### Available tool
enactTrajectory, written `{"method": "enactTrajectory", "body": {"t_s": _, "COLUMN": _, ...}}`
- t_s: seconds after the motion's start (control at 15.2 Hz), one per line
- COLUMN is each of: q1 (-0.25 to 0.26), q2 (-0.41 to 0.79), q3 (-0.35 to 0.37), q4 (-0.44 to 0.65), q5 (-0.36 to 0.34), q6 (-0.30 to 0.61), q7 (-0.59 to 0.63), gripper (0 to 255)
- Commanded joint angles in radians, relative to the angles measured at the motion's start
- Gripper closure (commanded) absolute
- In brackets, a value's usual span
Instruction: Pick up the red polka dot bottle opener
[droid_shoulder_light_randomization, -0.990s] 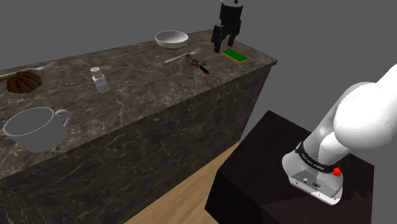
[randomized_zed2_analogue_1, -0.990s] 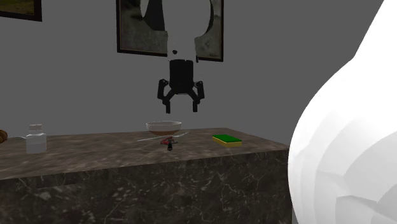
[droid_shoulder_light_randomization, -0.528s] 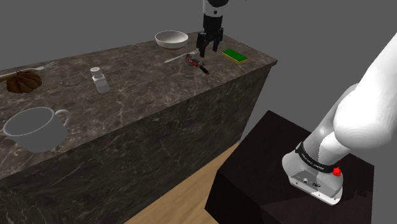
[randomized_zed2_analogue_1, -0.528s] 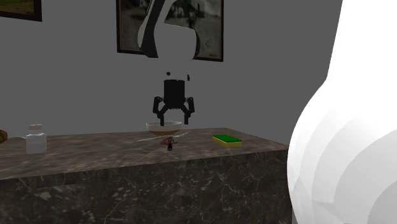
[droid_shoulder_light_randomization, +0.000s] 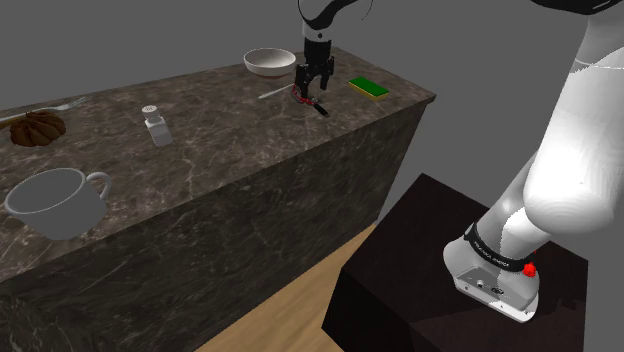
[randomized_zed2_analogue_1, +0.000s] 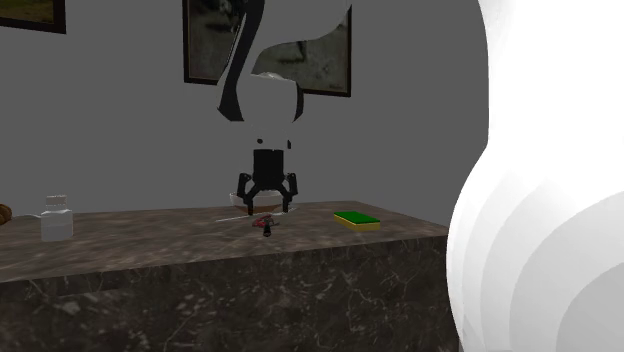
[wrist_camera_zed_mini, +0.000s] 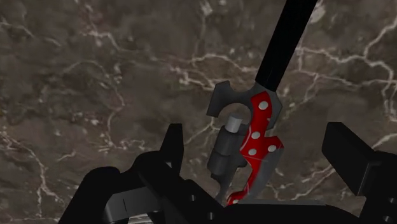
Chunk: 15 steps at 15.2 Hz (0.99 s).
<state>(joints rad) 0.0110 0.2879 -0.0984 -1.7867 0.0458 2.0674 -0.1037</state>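
The fingers (wrist_camera_zed_mini: 172, 150) stand apart, low over the dark veined desk (droid_shoulder_light_randomization: 230, 135), one on each side of the bottle opener (wrist_camera_zed_mini: 257, 136). In the wrist view neither finger touches it. The opener lies flat on the desk: a red body with white dots, a grey metal head and a black handle that runs away from the fingers.

In the shoulder view it sits toward the far right end of the desk, back from the near edge. A fork (droid_shoulder_light_randomization: 283, 91) lies just to its left, its tines close to the opener's red part; whether they touch I cannot tell. A white bowl (droid_shoulder_light_randomization: 270, 63) stands farther back and to the left, near the fork's other end. A green and yellow sponge (droid_shoulder_light_randomization: 367, 87) lies to the right, apart from the opener.

Well to the left along the desk stand a small shaker (droid_shoulder_light_randomization: 156, 126), a brown ridged lump (droid_shoulder_light_randomization: 36, 128) and, nearest the camera, a grey mug (droid_shoulder_light_randomization: 55, 202). The white arm (droid_shoulder_light_randomization: 575, 150) rises from the dark stand (droid_shoulder_light_randomization: 420, 270) at the lower right.
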Motion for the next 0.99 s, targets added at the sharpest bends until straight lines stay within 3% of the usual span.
{"method": "enactTrajectory", "body": {"t_s": 0.0, "q1": -0.001, "q2": 0.015, "q3": 0.001, "q4": -0.006, "q5": 0.002, "q6": 0.021, "q7": -0.002, "gripper": 0}}
{"method": "enactTrajectory", "body": {"t_s": 0.33, "q1": -0.001, "q2": 0.034, "q3": 0.002, "q4": -0.028, "q5": 0.005, "q6": 0.062, "q7": -0.004, "gripper": 0}}
{"method": "enactTrajectory", "body": {"t_s": 0.4, "q1": -0.002, "q2": 0.036, "q3": 0.001, "q4": -0.026, "q5": 0.005, "q6": 0.062, "q7": -0.005, "gripper": 255}}
{"method": "enactTrajectory", "body": {"t_s": 0.92, "q1": -0.002, "q2": 0.034, "q3": 0.001, "q4": -0.027, "q5": 0.005, "q6": 0.062, "q7": -0.005, "gripper": 255}}
